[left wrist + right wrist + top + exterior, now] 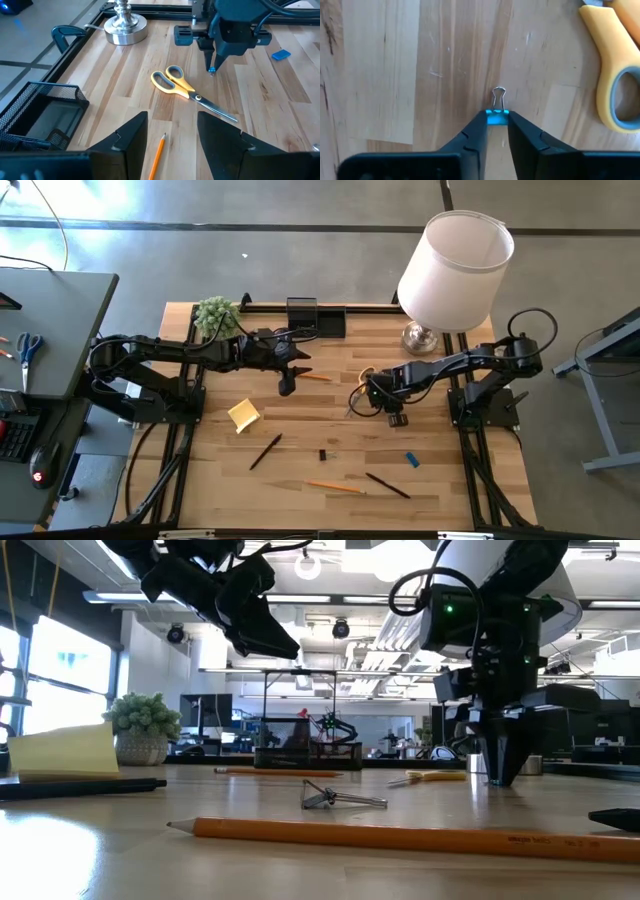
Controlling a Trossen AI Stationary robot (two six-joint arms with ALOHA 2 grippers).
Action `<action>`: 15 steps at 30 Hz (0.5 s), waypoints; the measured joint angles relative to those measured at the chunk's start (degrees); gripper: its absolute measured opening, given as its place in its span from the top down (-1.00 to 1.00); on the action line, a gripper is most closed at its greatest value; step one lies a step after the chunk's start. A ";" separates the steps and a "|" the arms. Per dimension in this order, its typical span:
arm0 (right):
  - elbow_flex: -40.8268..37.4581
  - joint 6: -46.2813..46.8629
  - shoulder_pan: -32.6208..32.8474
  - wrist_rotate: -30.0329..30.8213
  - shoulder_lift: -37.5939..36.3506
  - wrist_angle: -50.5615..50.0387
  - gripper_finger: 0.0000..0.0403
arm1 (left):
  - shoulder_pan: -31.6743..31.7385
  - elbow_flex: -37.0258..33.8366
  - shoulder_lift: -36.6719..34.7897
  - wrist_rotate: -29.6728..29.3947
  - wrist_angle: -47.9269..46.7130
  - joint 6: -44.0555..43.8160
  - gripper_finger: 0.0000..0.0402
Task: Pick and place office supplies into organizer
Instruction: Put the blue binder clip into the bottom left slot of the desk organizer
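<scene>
1. Down on the table point(300, 430) by the scissors point(186, 89), the right gripper point(496, 122) pinches a small blue clip point(496, 118) between its nearly shut fingers.
2. I think it should squeeze firmly, then lift straight up.
3. The clip is tiny, with a silver wire loop.
4. The left gripper point(170, 132) hangs open, empty, near the organizer point(315, 318).

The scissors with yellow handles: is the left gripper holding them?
No. The scissors lie flat on the table, well ahead of the left gripper, whose fingers are open and empty.
</scene>
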 joint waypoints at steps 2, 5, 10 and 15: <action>0.18 0.93 0.02 0.12 0.00 -0.14 0.81 | -0.01 0.00 0.00 0.00 0.01 -0.01 0.19; 1.55 1.75 0.03 0.13 0.15 -1.69 0.81 | 0.01 0.00 0.00 0.00 0.04 0.07 0.19; 6.08 2.55 -0.04 0.03 -1.02 -1.95 0.71 | -0.13 -0.02 0.00 1.39 0.79 2.31 0.19; 10.99 2.75 -0.08 -5.95 -1.90 -0.72 0.73 | -2.79 -0.03 -0.03 4.88 2.34 7.82 0.19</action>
